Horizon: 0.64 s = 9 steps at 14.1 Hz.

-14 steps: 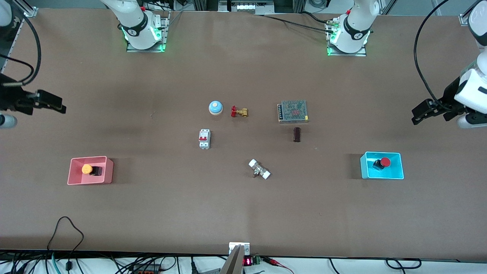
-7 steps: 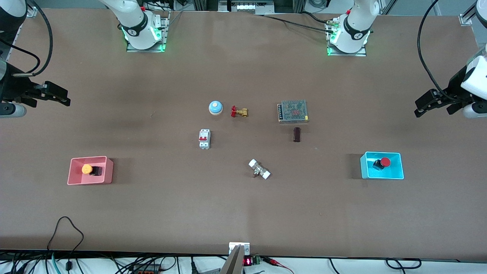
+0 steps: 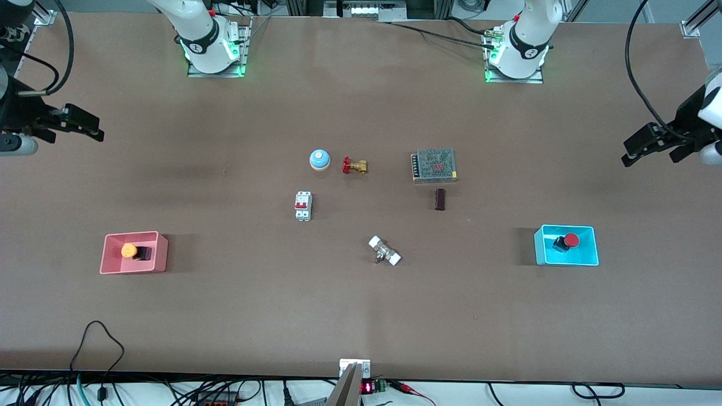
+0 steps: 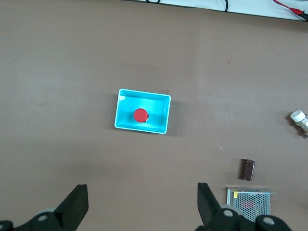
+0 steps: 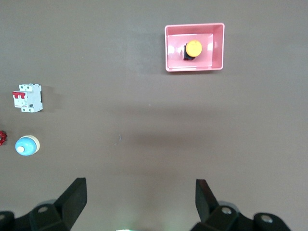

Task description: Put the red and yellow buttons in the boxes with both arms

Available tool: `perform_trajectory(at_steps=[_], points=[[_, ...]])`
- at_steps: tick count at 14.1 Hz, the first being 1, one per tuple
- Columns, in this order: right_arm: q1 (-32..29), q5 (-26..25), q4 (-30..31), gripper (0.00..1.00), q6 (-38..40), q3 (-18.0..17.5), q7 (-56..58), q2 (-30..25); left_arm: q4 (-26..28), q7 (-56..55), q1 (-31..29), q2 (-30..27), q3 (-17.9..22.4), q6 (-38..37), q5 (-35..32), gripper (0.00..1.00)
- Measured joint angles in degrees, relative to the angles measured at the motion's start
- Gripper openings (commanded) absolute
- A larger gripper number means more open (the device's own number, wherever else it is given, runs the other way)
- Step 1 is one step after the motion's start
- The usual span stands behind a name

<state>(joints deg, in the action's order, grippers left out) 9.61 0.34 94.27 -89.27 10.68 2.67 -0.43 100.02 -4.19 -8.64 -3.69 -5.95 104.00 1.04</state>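
Both grippers aloft over the table's ends, left gripper point(image 3: 648, 148) and right gripper point(image 3: 76, 123) fingers spread wide, empty.

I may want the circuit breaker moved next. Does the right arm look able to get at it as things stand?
Probably yes. The right gripper hangs open and empty over bare table, and the circuit breaker stands alone with free space all around it.

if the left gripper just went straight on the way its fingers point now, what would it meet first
Probably just bare table. The left gripper hangs open, and the cyan box holding the red button lies off that line, though depth is uncertain.
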Motion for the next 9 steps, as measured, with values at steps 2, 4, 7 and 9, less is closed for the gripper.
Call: perform_trajectory(at_steps=[2,4,7,9], points=[[0.0,-0.1,1.1,1.00,0.1,0.0,-0.2,-1.1,0.0,0.0,0.4,-0.3,0.8,-0.1,0.0,1.00],[0.0,-0.1,1.4,1.00,0.3,0.1,-0.2,-1.5,0.1,0.0,0.4,-0.4,0.9,-0.1,0.0,1.00],[0.0,-0.1,1.4,1.00,0.5,0.1,-0.2,-1.8,0.1,0.0,0.4,-0.6,0.9,-0.3,0.0,1.00],[0.0,-0.1,1.4,1.00,0.6,0.2,-0.2,-1.9,0.1,0.1,0.5,-0.7,0.9,-0.5,0.0,1.00]])
